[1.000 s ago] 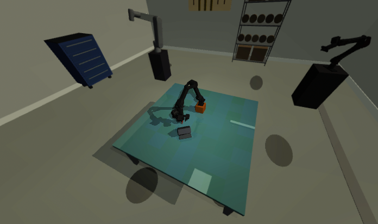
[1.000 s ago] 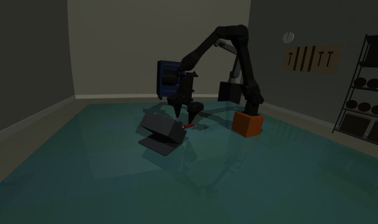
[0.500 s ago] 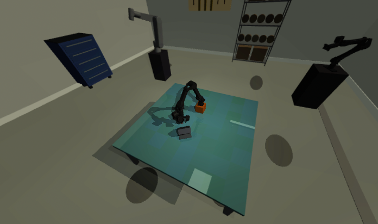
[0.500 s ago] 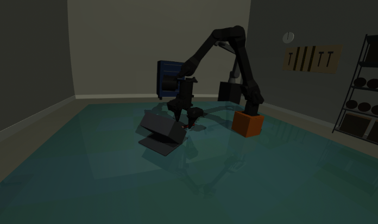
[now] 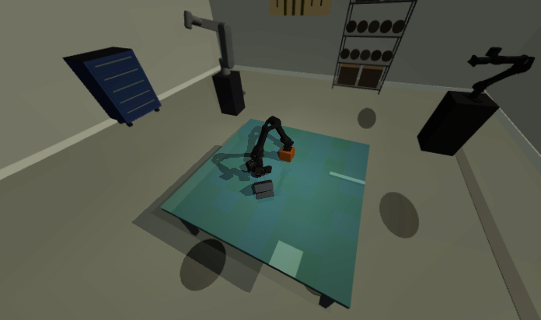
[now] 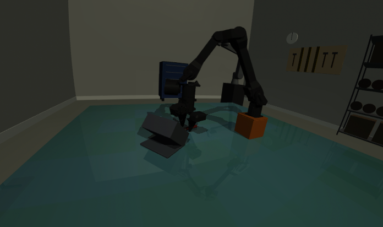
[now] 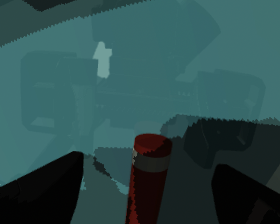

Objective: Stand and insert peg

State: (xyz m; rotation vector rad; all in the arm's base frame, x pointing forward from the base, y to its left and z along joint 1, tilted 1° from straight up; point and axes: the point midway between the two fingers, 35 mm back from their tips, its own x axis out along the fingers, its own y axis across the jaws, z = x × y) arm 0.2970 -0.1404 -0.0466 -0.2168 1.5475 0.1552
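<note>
The red peg lies flat on the teal table. In the wrist view its banded end points toward the camera. My gripper is down at the table with one finger on each side of the peg. The fingers stand partly closed, with a gap to the peg on both sides, so the gripper is open. The dark sloped panel stands just beside the gripper. Its hole does not show in these views.
The arm's orange base block stands behind the gripper. Off the table are a blue cabinet, a shelf rack and two other arms on black pedestals.
</note>
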